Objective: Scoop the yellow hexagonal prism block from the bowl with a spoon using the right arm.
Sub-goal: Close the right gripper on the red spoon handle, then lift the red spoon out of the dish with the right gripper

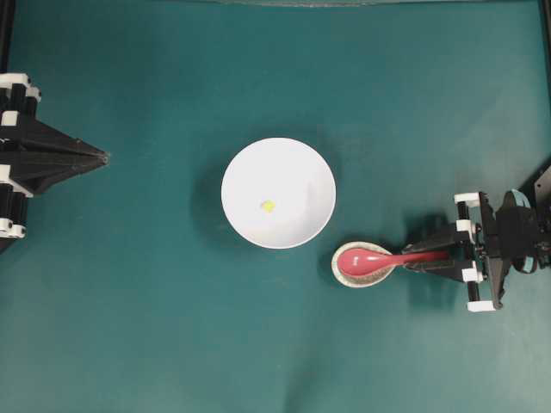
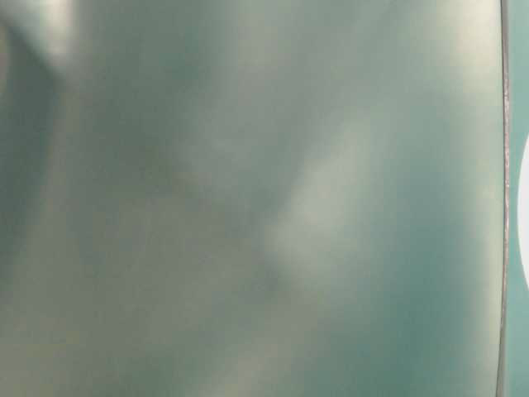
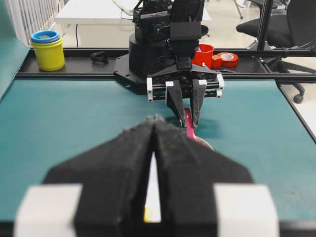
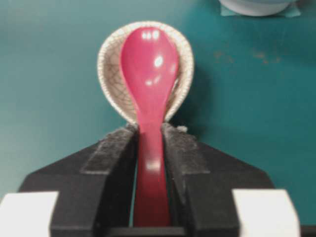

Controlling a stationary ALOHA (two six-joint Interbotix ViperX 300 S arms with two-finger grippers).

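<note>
The yellow hexagonal prism block (image 1: 268, 206) lies near the middle of the white bowl (image 1: 297, 168). The pink-red spoon (image 1: 366, 260) rests with its scoop in a small speckled dish (image 1: 360, 282) to the bowl's right. My right gripper (image 1: 411, 261) is shut on the spoon's handle. In the right wrist view the spoon (image 4: 149, 64) runs back between both fingers of the right gripper (image 4: 149, 129), over the dish (image 4: 106, 74). My left gripper (image 1: 103, 157) is shut and empty at the far left. In its own view the left gripper (image 3: 154, 120) hides most of the bowl (image 3: 154, 192).
Behind the table's far edge in the left wrist view stand stacked yellow and blue cups (image 3: 48, 49), red containers (image 3: 205, 54) and a tape roll (image 3: 228, 59). The table-level view shows mostly blurred teal, with a sliver of the white bowl at its right edge.
</note>
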